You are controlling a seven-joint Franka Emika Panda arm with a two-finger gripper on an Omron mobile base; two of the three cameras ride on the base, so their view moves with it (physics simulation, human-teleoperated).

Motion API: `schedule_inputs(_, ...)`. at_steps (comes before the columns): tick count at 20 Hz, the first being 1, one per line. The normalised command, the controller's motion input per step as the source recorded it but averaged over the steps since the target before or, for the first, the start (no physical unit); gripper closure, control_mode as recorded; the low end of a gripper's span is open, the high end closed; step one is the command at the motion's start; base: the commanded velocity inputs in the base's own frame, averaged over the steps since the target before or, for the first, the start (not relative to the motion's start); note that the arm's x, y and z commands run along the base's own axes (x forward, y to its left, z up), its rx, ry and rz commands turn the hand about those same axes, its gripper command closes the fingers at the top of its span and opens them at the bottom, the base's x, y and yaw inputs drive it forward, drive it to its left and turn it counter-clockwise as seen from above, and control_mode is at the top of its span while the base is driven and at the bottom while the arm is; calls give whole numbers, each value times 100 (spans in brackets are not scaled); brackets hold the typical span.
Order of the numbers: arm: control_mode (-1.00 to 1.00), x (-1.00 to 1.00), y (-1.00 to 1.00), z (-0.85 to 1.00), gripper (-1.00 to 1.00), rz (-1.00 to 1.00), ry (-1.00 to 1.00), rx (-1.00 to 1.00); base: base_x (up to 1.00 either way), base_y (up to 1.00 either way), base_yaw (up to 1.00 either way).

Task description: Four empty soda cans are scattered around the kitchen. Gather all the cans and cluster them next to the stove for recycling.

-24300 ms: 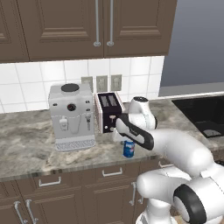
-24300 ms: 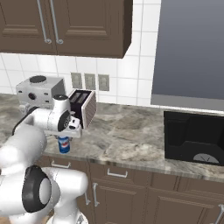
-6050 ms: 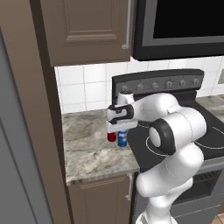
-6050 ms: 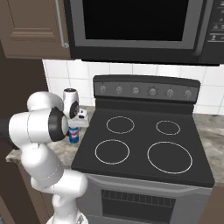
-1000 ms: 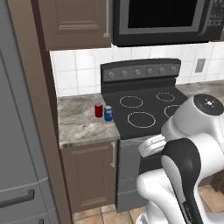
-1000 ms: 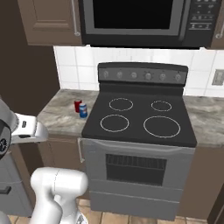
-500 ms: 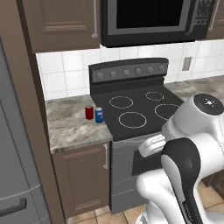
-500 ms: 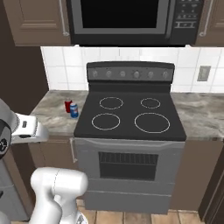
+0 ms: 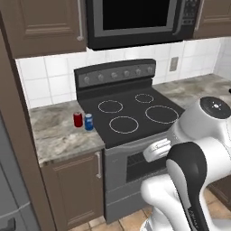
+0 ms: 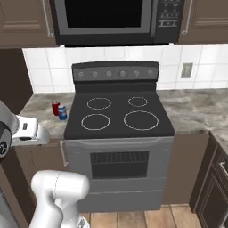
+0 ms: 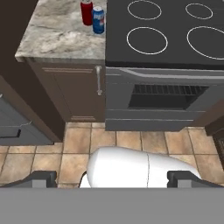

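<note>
Two soda cans stand close together on the marble counter just left of the stove: a red one [image 9: 78, 119] [image 10: 55, 108] [image 11: 86, 12] and a blue one with a white band [image 9: 89, 122] [image 10: 62, 112] [image 11: 99, 19]. The stove [image 9: 135, 110] [image 10: 116, 111] [image 11: 175, 57] has a black glass top with four white rings. My gripper [image 11: 113, 177] is open and holds nothing. It hangs high over the tiled floor in front of the oven door, far from the cans, with the arm folded close to the base.
A black microwave [image 9: 135, 18] [image 10: 107, 18] hangs above the stove. Marble counter runs on the left [image 9: 54, 131] and on the right [image 10: 196, 107]. A tall dark panel [image 9: 13, 135] bounds the left counter. Brown base cabinets [image 11: 74, 92] and tiled floor [image 11: 131, 140] lie below.
The whole picture has slid left in both base views, so the camera has moved. The two cans stay put beside the stove, and the gripper stays open.
</note>
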Motion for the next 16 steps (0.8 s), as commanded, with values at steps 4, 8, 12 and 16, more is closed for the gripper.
schedule_inputs(4,100,0,0,0,-100,0,0,0,-18,-29,-27)
schedule_inputs(8,100,0,0,0,-100,0,0,0,-25,-25,-28)
schedule_inputs(12,100,0,0,0,-100,0,0,0,-26,-26,-30)
schedule_inputs(16,100,0,0,0,-100,0,0,0,-25,-31,-32)
